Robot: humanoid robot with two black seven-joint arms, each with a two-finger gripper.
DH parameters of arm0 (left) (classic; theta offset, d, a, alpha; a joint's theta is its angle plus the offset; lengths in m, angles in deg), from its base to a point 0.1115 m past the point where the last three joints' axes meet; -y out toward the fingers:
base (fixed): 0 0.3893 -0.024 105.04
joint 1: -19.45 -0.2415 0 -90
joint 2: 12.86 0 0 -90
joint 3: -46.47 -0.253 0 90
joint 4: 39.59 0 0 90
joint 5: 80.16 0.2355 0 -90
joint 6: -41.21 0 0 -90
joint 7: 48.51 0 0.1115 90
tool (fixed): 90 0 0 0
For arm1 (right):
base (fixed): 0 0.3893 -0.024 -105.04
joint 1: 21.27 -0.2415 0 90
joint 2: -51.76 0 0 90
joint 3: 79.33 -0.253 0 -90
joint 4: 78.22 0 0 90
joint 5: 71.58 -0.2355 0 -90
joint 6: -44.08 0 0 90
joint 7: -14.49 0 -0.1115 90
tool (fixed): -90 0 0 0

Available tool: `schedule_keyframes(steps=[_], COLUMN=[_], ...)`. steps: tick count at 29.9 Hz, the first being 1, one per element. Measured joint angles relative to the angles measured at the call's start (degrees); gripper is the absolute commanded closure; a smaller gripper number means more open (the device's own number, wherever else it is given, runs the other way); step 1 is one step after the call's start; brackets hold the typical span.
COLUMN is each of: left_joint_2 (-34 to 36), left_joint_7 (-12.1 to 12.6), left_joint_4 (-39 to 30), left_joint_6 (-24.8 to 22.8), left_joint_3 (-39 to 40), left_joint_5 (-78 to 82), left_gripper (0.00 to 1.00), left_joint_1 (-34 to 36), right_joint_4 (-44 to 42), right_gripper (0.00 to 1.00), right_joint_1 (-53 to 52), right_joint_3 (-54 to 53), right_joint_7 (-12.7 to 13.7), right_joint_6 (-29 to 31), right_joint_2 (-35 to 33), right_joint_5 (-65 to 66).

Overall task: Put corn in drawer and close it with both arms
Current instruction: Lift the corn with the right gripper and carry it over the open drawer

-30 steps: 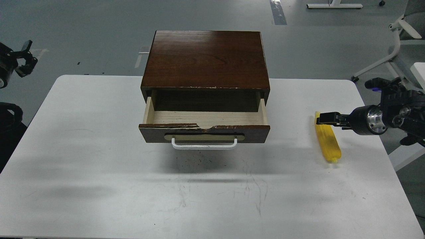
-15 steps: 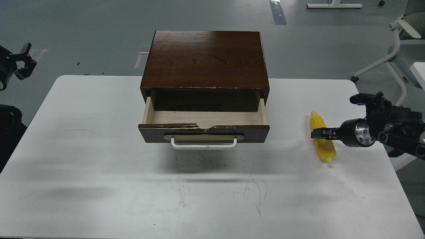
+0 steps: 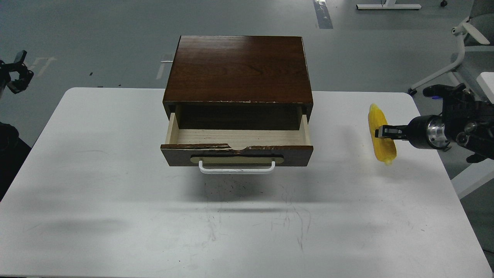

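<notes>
The yellow corn (image 3: 380,133) hangs in my right gripper (image 3: 383,132) above the table's right side, to the right of the drawer. The gripper is shut on the corn's middle, and the corn's stub points down toward me. The drawer (image 3: 237,139) of the dark brown box (image 3: 239,69) stands pulled open, its pale wood floor bare, its white bar handle (image 3: 237,168) facing me. My left gripper (image 3: 17,73) is at the far left edge, off the table, small and dark.
The white table (image 3: 115,193) carries only the box. A white chair base (image 3: 459,61) stands off the table's right rear corner, behind my right arm.
My right gripper came down onto the corn, shut on it, and has lifted it off the table and up. My left gripper drifted left toward the view's edge.
</notes>
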Motion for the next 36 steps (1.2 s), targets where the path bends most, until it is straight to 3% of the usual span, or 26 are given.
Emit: schedule_keyframes(steps=[9,21,26,36], left_joint_2=[-0.15,-0.13,0.02,0.66], left_joint_7=[0.13,0.2,0.2,0.11], left_joint_4=[-0.01,-0.01,-0.02,-0.01], left_joint_6=[0.0,0.0,0.0,0.0], left_joint_3=[-0.11,-0.28,-0.28,-0.27], left_joint_5=[0.2,0.48,0.45,0.35], left_gripper=[0.02,0.02,0.02,0.02], left_joint_1=[0.19,0.47,0.51,0.27], right_joint_4=[1.9,19.11,25.16,28.38], right_gripper=[0.91,0.91,0.91,0.91], right_joint_1=[-17.55,-32.43,-32.58,-28.38], right_joint_3=[0.07,-0.06,-0.07,0.02], right_joint_7=[-7.44,-7.84,-7.87,-7.91], right_joint_6=[-0.28,-1.16,-3.19,-7.19], right_joint_2=[-1.4,9.63,13.77,21.69], right_joint_5=[11.7,27.14,39.23,56.62])
